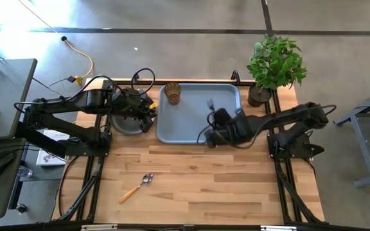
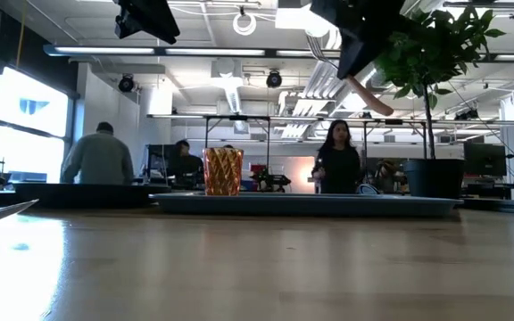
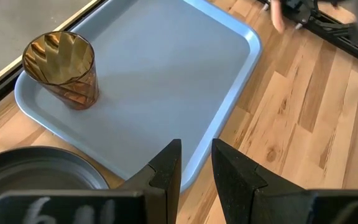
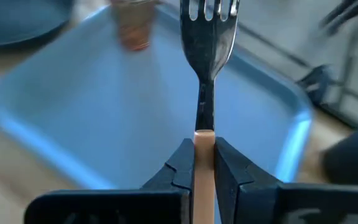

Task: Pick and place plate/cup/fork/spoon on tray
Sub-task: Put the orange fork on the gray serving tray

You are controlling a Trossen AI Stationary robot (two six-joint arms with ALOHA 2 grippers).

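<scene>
The right gripper (image 4: 204,163) hangs above the smooth blue-grey plastic tray (image 1: 191,128), its dark fingers (image 4: 178,167) pinched shut on the light orange-tan handle of the fork (image 4: 207,37) — silver tines pointing away over the tray floor. A faceted amber glass cup (image 3: 64,68) stands upright in a rounded corner of the tray. The left gripper (image 3: 196,168) hovers at the tray's edge beside the round dark plate (image 1: 126,123), fingers slightly parted, holding nothing. The spoon (image 1: 137,187) lies on the pale wood-grain table (image 1: 204,186), well apart from the tray.
</scene>
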